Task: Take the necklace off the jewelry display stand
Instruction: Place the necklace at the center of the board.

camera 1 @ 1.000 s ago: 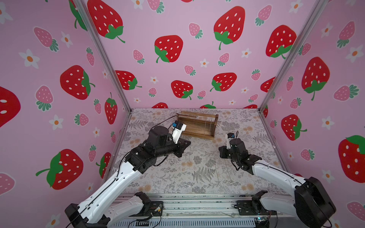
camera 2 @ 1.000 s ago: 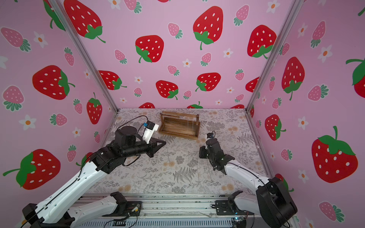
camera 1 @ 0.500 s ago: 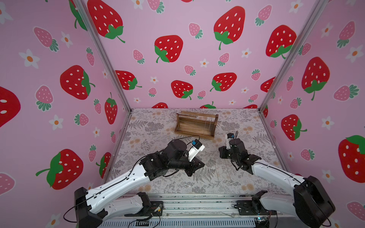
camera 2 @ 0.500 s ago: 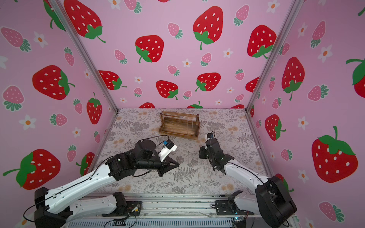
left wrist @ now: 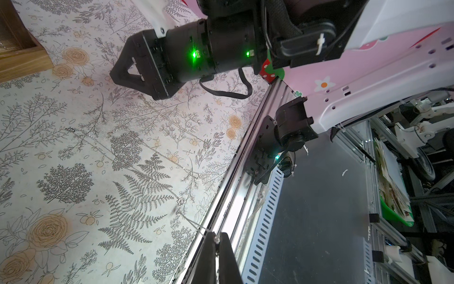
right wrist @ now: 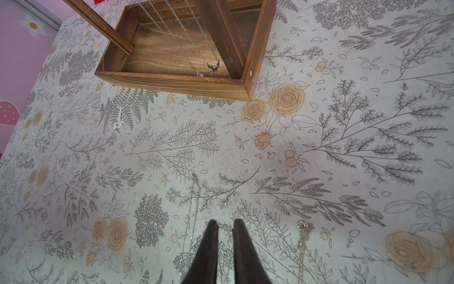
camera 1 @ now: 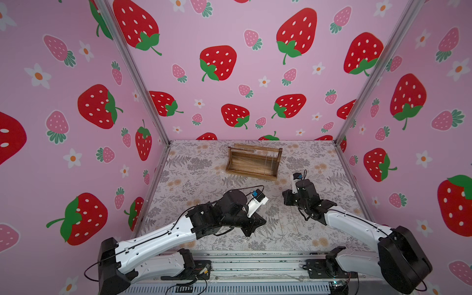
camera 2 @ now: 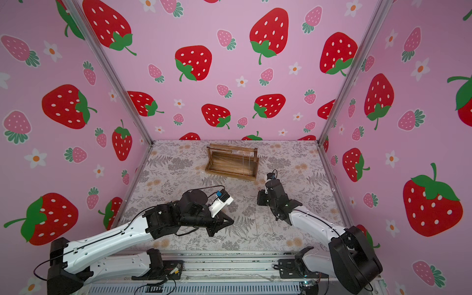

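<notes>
Over the last second the left arm has swung away from the dark brown wooden jewelry display stand (camera 1: 252, 163), which sits at the upper centre of both top views. The left end effector (camera 1: 251, 229) is now at the lower centre, well apart from the stand. Most of that travel came in the first half of the second.

The left wrist view shows what it carries. At the lower centre of that frame the black fingers are pressed together on a thin silver necklace (left wrist: 194, 223). The chain runs from the fingertips out onto the floral-printed worktop (left wrist: 73, 196), where its free length trails. This necklace is therefore off the top bar, and its removal looks done. What seems left is to lay it down and let go.

The right end effector (right wrist: 224, 223) has stayed where it was. Its fingers stand narrowly apart just above the worktop, and nothing can be seen clamped between them.

At the upper centre of the right wrist view, two more silver pendant necklaces (right wrist: 212, 66) hang from the bar over the stand's tray. Loose silver chains (right wrist: 303, 231) lie on the worktop beside the right fingertips. The trailing necklace lies near such chains and could snag them if dragged. The right arm is close by, and the aluminium front rail (left wrist: 233, 172) is near the left fingertips, so there is little room for a further pull.
</notes>
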